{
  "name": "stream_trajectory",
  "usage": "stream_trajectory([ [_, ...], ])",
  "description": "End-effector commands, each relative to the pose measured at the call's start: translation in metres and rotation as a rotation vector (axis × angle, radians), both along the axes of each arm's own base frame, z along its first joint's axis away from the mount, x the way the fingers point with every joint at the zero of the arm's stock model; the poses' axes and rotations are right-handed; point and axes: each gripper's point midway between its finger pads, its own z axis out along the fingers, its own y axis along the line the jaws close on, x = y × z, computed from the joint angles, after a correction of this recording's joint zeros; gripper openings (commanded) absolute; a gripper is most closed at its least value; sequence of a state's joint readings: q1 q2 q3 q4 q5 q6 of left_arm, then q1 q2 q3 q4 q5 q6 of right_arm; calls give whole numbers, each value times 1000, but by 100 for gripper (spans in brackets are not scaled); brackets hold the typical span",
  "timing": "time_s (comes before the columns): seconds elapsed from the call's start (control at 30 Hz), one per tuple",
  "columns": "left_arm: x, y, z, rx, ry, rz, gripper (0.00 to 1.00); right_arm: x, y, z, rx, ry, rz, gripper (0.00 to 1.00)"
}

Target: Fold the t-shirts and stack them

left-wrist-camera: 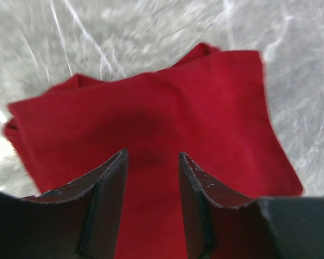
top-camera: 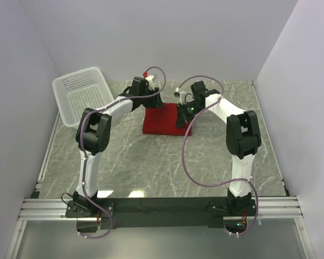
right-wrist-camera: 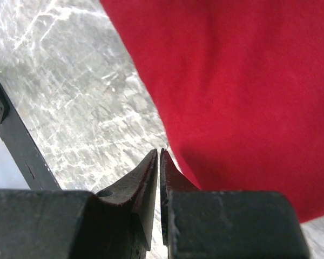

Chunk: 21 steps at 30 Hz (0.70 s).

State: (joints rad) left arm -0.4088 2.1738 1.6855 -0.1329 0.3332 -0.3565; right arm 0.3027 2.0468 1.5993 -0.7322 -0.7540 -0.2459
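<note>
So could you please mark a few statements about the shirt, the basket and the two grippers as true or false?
1. A red t-shirt lies folded on the table. True.
2. The t-shirt lies inside the white basket. False: it lies on the table to the right of the basket, and nothing red shows in the basket.
3. The left gripper has its jaws apart with nothing between them. True.
4. The right gripper has its jaws wide open over bare table. False: they are almost together, right at the t-shirt's edge.
</note>
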Motion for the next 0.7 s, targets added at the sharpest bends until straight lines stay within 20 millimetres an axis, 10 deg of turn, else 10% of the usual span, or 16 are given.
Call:
stream_trajectory([
  [0.0, 26, -13, 19, -138, 6, 54, 46, -4, -2, -4, 44, 40, -9, 12],
  [0.67, 64, 21, -41, -168, 228, 324, 47, -22, -26, -61, 96, 353, -110, 6],
])
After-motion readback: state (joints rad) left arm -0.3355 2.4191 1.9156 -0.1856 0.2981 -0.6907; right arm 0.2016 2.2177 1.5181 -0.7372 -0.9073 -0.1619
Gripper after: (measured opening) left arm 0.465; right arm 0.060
